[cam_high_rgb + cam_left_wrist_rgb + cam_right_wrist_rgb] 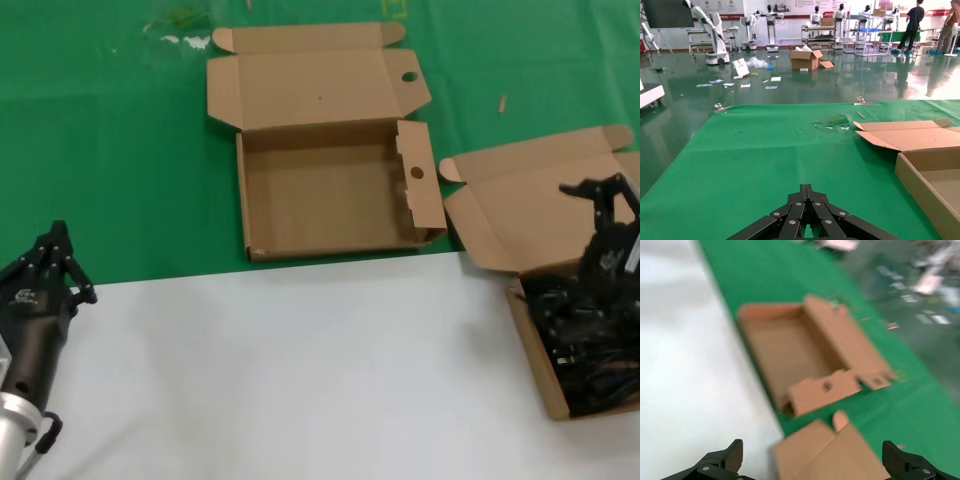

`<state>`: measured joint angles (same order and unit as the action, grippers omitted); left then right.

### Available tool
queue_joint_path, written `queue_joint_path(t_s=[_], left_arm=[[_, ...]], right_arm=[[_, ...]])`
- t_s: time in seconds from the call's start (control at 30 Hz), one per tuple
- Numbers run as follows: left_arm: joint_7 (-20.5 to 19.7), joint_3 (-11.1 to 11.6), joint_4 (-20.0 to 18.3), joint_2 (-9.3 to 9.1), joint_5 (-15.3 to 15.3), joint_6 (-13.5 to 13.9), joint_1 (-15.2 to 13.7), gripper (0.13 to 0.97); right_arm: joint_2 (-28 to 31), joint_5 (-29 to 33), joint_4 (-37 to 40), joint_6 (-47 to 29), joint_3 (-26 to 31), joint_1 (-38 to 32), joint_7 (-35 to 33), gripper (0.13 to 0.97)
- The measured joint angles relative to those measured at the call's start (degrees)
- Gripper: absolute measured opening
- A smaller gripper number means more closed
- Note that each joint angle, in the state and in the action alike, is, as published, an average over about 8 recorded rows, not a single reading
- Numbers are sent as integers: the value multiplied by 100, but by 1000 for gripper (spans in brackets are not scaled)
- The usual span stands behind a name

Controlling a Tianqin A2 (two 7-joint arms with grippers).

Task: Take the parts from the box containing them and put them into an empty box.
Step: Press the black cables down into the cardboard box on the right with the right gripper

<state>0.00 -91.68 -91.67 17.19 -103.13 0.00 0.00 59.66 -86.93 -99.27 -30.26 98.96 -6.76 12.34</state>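
Head view: empty box [330,195] lies open on the green cloth [110,150]. To its right, the box containing them [545,350] holds the parts [590,340], black cords. Right gripper [600,200] hangs over those cords, fingers spread wide. Left gripper [52,262] sits far left of the empty box, near the white table [300,370] edge.

Left wrist view: left gripper [807,200] fingers closed together; empty box [930,170] beside it.

Right wrist view: right gripper's fingers [725,457] wide apart, empty box [805,350] beyond them.
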Motion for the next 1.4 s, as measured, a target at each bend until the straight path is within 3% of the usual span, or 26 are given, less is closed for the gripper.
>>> queue_joint_path(t_s=[0.3,0.67,0.93,1.23,1.4], left_arm=[[0,0,0,0,0,0,0,140],[0,0,0,0,1,0,0,140],[-3,0,0,0,1,0,0,140],[-3,0,0,0,1,0,0,140],[-2,0,0,0,2,0,0,140]], right_arm=[[320,-32,762,-1638,520,-1111,-1300,966],[73,515,1704,-3005,1208,-2444,-2158,948],[-349,870,2418,-3250,1511,-3069,-2615,889],[-577,1056,2775,-3320,1653,-3328,-2789,754],[-564,1089,2720,-3380,1664,-3337,-2715,629]])
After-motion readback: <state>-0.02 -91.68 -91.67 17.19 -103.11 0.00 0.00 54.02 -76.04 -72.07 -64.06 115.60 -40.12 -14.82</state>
